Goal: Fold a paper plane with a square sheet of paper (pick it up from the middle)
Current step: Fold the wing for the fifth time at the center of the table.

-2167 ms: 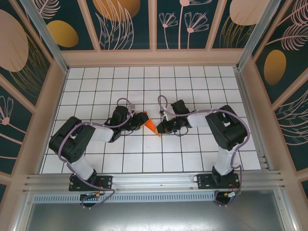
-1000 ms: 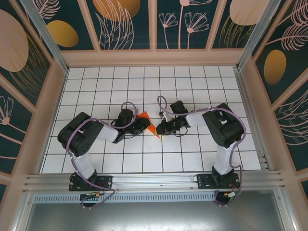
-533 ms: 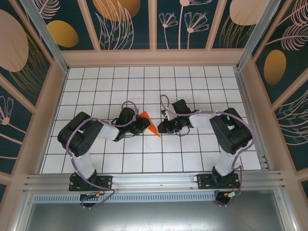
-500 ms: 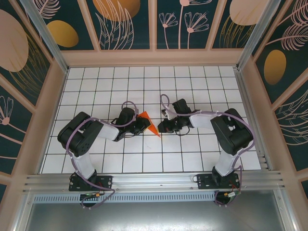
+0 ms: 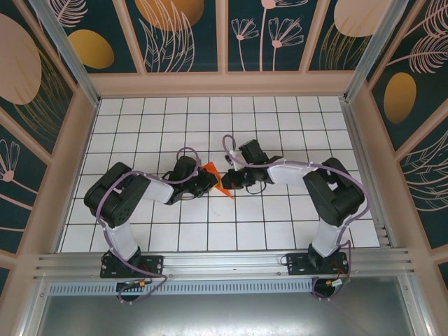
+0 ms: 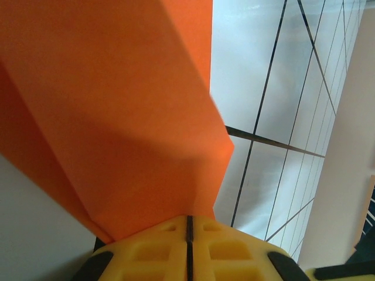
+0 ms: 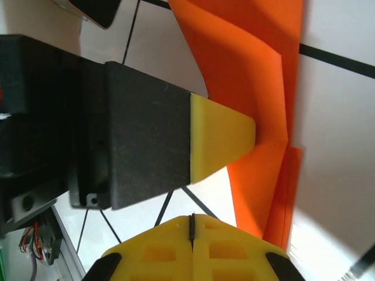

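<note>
Left gripper (image 6: 188, 233): yellow fingertips clenched on the folded orange-red paper sheet (image 6: 117, 105), which fans out from the seam between them. The paper sits near the middle of the white gridded worktop (image 5: 210, 238), between the two arms (lifted or lying flat: cannot tell). Right gripper (image 7: 191, 225): clenched tight, with the paper's creased edge just beside its tips. Whether it nips the sheet, cannot tell.

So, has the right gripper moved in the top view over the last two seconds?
Yes. Against the floor grid, the right gripper has shifted left and slightly toward the far wall, closer to the orange paper.
</note>
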You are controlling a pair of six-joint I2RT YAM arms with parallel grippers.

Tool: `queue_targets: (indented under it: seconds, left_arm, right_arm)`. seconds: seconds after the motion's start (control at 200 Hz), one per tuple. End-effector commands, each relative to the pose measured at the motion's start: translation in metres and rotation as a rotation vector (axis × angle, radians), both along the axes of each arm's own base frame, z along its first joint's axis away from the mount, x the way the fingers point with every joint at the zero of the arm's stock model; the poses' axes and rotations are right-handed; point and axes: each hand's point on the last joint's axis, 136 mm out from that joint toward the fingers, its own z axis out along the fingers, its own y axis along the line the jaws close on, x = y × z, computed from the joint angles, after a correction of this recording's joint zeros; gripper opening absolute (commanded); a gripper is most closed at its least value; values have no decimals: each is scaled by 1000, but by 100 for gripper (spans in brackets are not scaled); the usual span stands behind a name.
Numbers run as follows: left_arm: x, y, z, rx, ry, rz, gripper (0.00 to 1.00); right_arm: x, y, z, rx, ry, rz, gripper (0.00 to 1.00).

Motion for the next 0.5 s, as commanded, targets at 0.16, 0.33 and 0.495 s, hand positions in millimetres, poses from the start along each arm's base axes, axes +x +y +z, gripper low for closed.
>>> queue_targets:
  seconds: [0.16,0.33,0.495]
  left_arm:
    - [-12,24,-46,156,112,55,10]
    - [-13,25,-50,168,126,59,10]
    - [-15,29,-55,193,145,66,9]
  right_arm:
    - [2,1,-28,-98,47,13,0]
    - [-5,-10,-44,-165,64,26,0]
    - [-10,-17,-53,-209,77,47,0]
